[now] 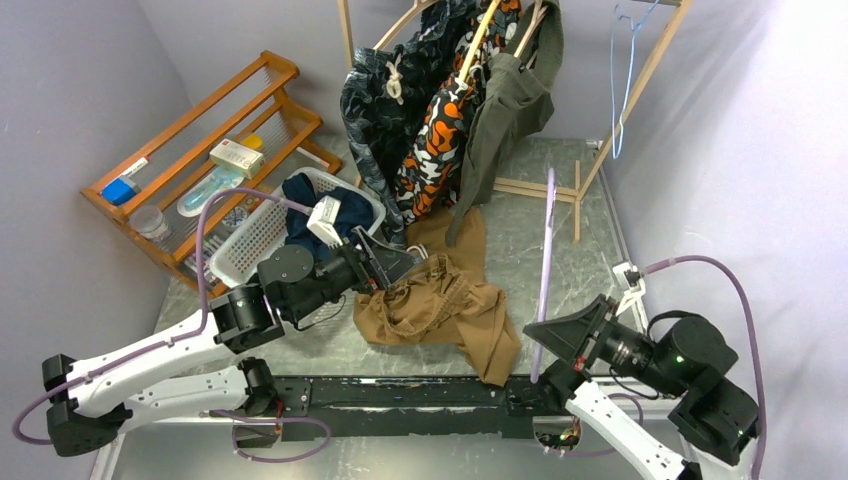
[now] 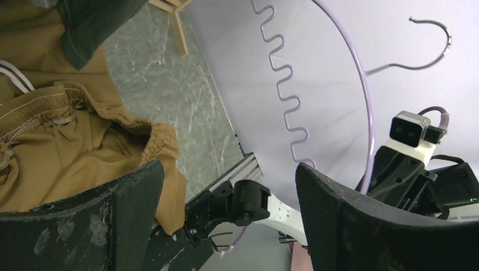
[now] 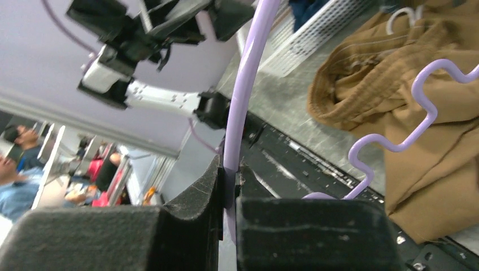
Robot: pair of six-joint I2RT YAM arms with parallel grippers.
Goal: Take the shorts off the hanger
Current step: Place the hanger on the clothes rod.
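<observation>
Though label [image 1: 236,157] illegible, hanger [image 3: 247,90] in right hand [image 3: 229,183]

Loose shorts [image 1: 440,305] on table [image 1: 592,232], basket [image 1: 243,248] left, hanger [image 1: 546,250] right, hung shorts [image 1: 440,125] behind

Tan shorts [image 1: 440,305] lie crumpled beside the upright lavender hanger [image 1: 546,250], off it.

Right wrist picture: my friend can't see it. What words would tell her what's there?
The right tool is pinched shut on a thin lilac hanger. Past it, tan shorts lie crumpled on the table near a white basket. The left arm shows at the top left.
</observation>
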